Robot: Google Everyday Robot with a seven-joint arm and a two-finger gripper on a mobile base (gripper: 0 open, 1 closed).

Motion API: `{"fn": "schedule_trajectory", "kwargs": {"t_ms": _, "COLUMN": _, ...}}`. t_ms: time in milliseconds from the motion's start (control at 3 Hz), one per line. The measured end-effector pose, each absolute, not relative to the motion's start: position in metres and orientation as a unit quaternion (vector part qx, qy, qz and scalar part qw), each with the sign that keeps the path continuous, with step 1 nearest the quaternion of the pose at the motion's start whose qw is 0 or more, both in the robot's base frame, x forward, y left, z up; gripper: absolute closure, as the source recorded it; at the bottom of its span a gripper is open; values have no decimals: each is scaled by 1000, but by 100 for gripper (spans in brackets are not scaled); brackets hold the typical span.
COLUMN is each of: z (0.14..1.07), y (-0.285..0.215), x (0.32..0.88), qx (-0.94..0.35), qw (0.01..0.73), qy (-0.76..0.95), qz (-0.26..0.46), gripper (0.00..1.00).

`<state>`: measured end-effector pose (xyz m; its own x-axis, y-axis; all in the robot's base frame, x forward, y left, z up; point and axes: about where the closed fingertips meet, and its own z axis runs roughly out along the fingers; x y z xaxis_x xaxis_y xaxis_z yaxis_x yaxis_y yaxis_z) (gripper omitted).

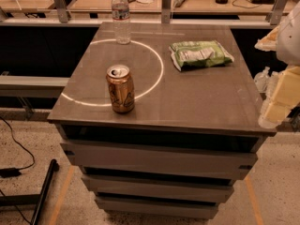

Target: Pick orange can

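Observation:
The orange can (120, 88) stands upright near the front left of the grey cabinet top (201, 95). It is copper-orange with a silver pull-tab top and a dark emblem on its side. My gripper (273, 112) is at the right edge of the view, beside the cabinet's front right corner, pale yellow and pointing down. It is far to the right of the can and holds nothing that I can see.
A clear plastic water bottle (121, 17) stands at the back left of the top. A green chip bag (200, 54) lies at the back right. A bright light ring (157, 64) crosses the surface. Desks with clutter stand behind; cables and a black pole (43, 191) lie on the floor at left.

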<state>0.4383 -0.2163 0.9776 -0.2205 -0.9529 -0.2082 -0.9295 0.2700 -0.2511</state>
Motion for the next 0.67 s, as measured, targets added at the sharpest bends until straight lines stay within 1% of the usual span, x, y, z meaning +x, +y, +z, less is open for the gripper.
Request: {"fn": "schedule_trajectory", "kwargs": {"t_ms": 667, "z": 979, "y": -211, "x": 439, "qx": -611, "qw": 164, "qy": 773, "qz": -41, "gripper": 0}}
